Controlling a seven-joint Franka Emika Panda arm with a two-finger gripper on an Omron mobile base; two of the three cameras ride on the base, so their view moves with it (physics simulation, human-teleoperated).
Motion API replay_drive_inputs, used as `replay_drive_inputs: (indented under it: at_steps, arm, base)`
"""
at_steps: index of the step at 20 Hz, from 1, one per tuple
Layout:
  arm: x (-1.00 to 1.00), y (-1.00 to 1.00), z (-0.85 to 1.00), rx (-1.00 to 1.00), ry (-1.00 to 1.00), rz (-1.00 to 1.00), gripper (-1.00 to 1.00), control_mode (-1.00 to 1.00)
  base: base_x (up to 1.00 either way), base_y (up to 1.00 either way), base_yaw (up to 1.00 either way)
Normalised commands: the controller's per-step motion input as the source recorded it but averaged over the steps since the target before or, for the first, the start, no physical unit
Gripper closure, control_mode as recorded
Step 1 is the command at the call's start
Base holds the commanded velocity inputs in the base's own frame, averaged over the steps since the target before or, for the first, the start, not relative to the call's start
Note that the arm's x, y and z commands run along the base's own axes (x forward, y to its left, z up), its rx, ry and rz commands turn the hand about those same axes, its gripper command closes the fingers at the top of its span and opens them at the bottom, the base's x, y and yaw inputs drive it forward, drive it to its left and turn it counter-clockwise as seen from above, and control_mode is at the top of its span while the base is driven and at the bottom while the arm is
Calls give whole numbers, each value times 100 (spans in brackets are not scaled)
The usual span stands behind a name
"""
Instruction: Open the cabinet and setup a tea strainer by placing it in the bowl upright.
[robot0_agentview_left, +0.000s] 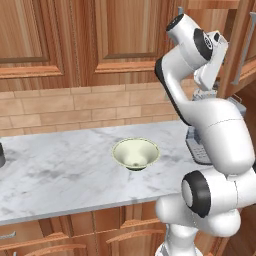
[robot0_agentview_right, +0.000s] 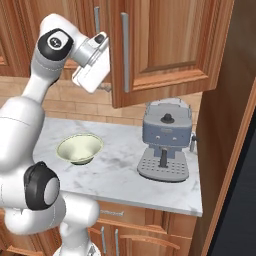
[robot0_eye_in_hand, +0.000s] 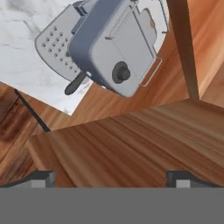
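Note:
The cabinet door (robot0_agentview_right: 170, 45) stands swung out over the counter, its silver bar handle (robot0_agentview_right: 124, 52) on the near edge; the left base view shows this door (robot0_agentview_left: 235, 60) edge-on at the right. My gripper (robot0_eye_in_hand: 111, 178) is open, its tips wide apart with nothing between them, close over a wooden panel (robot0_eye_in_hand: 131, 144). From the right base, the gripper (robot0_agentview_right: 105, 87) sits at the door's lower left edge. The pale cream-green bowl (robot0_agentview_left: 135, 153) (robot0_agentview_right: 80, 148) sits upright on the marble counter, well below the hand. The tea strainer is hidden.
A grey-blue coffee machine (robot0_agentview_right: 165, 142) stands on the counter right of the bowl, under the open door, and appears from above in the hand view (robot0_eye_in_hand: 105, 43). A tall wooden wall (robot0_agentview_right: 225, 125) closes the right side. A dark object (robot0_agentview_left: 1, 155) sits at the counter's left edge.

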Motion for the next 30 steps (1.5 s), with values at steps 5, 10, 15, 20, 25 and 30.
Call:
replay_drive_inputs:
  at_steps: [5, 10, 15, 20, 25, 30]
  arm:
    - [-71, -51, 0, 0, 0, -4, -100, -100]
    - [-73, -64, 9, 0, -5, -1, -100, -100]
    - [-16, -55, 1, 0, -7, 0, -100, -100]
    - [-1, -54, 0, 0, -5, 5, -100, -100]
    - [0, -67, 2, 0, -6, 7, -100, -100]
    - [0, -69, 0, 0, -1, 0, -100, -100]
  base:
    - [0, 0, 0]
    - [0, 0, 0]
    - [0, 0, 0]
    - [0, 0, 0]
    - [0, 0, 0]
    - [0, 0, 0]
